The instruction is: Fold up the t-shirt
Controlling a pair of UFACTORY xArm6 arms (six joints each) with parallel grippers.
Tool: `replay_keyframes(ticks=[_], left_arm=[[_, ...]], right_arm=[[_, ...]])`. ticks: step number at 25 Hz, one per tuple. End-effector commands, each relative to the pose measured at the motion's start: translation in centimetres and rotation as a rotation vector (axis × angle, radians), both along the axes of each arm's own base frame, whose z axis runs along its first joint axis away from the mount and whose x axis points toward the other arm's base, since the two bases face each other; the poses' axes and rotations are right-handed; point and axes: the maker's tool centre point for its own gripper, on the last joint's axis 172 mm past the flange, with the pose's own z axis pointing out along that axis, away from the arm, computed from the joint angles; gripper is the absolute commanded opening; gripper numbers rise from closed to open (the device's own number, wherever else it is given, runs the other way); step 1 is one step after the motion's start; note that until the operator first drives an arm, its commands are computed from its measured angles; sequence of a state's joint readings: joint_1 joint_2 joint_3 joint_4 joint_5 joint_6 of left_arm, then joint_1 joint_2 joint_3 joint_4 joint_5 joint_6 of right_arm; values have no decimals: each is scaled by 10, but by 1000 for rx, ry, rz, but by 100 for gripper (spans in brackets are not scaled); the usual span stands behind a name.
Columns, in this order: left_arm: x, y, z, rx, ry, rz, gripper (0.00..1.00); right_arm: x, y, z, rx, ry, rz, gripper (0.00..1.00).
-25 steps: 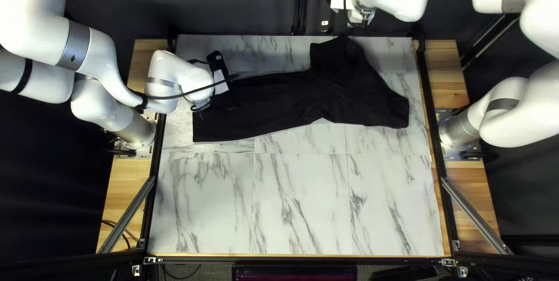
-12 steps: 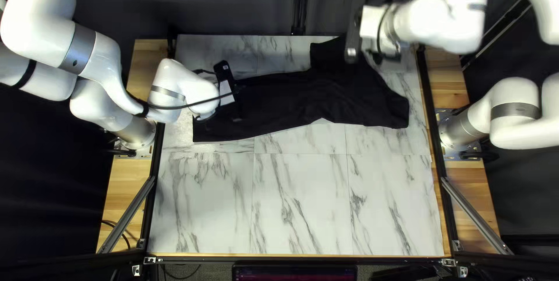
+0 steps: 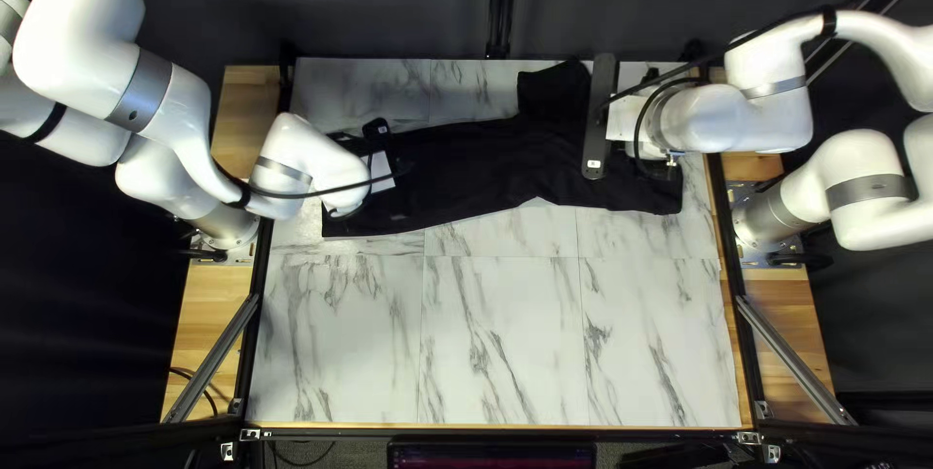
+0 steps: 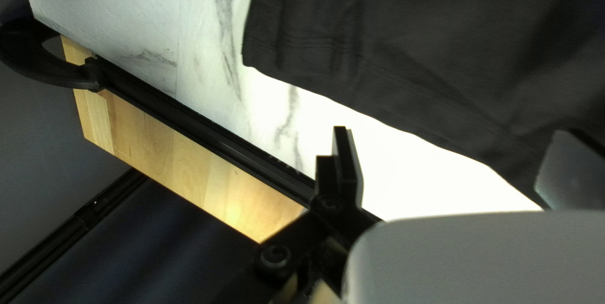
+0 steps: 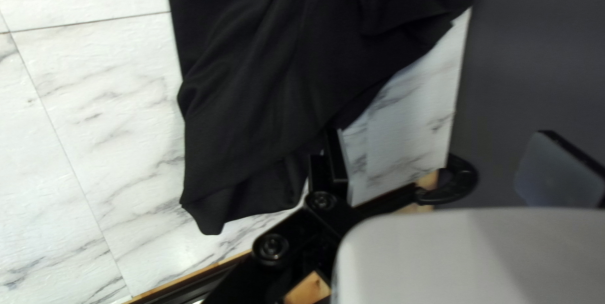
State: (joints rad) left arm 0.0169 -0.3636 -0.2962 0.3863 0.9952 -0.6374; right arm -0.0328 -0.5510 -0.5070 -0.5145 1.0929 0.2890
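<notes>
While the black t-shirt (image 3: pixel 466 170) lies unmoved on the counter's (image 3: pixel 496 333) far half, right arm (image 3: pixel 724 119) has swung over its sleeve end, left arm (image 3: pixel 306 153) slightly inward; both jaws released. Probably lining up a two-ended grasp. Edge rail (image 4: pixel 195 126), corner clamp (image 5: pixel 467 182) could foul the descent
</notes>
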Motion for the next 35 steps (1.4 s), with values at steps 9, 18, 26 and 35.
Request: replay_keyframes(ticks=[9,18,26,35], left_arm=[[11,34,-3,-25,-34,-54,100],[16,53,-15,-56,-44,-108,100],[-1,72,-33,-114,-47,-186,60],[3,64,-27,-133,-42,-203,0]], right_arm=[[2,-45,-40,92,-16,-30,100],[27,-60,-38,112,-10,15,100],[25,-54,-36,106,-5,40,100],[23,-54,-36,102,-4,39,100]])
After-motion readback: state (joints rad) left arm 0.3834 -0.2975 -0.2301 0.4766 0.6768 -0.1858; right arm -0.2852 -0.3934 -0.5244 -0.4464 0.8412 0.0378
